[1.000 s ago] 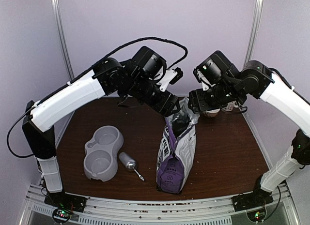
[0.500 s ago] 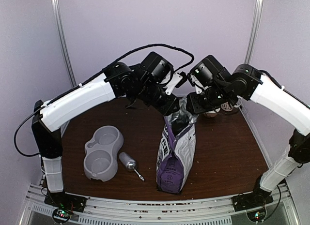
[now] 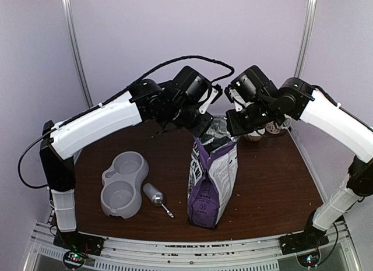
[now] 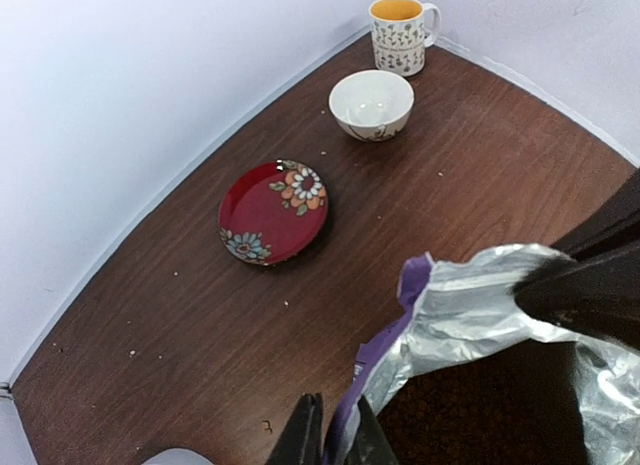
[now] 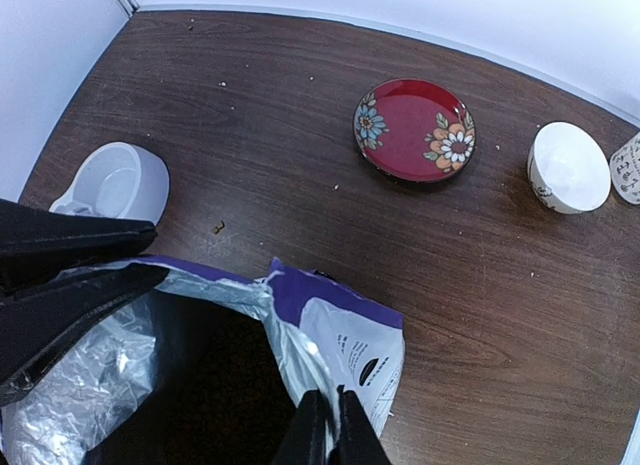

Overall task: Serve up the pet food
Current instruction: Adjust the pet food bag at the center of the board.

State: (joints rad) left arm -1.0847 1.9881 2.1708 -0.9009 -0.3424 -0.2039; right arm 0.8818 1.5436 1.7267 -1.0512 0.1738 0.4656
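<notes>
A purple printed bag [image 3: 213, 178] stands upright mid-table with its silver-lined mouth held apart. My left gripper [image 4: 335, 430] is shut on the left rim of that mouth, with the foil edge pinched between its black fingers. My right gripper [image 5: 333, 425] is shut on the opposite rim. In the top view the left gripper [image 3: 204, 128] and the right gripper [image 3: 233, 128] meet just above the bag [image 4: 470, 305]. The pet food [image 4: 470, 415] shows as dark brown kibble deep inside the bag. In the right wrist view the bag [image 5: 350, 335] is only dark inside.
A grey double pet bowl [image 3: 122, 183] and a small metal scoop [image 3: 156, 196] lie left of the bag. A red flowered plate [image 4: 273, 212], a white bowl [image 4: 371, 103] and a patterned mug [image 4: 402, 33] sit at the back. Stray crumbs dot the wooden table [image 3: 274, 183].
Both grippers have closed on the bag's rim, one on each side. The mouth is about as wide as before and the bag stands much as it did.
</notes>
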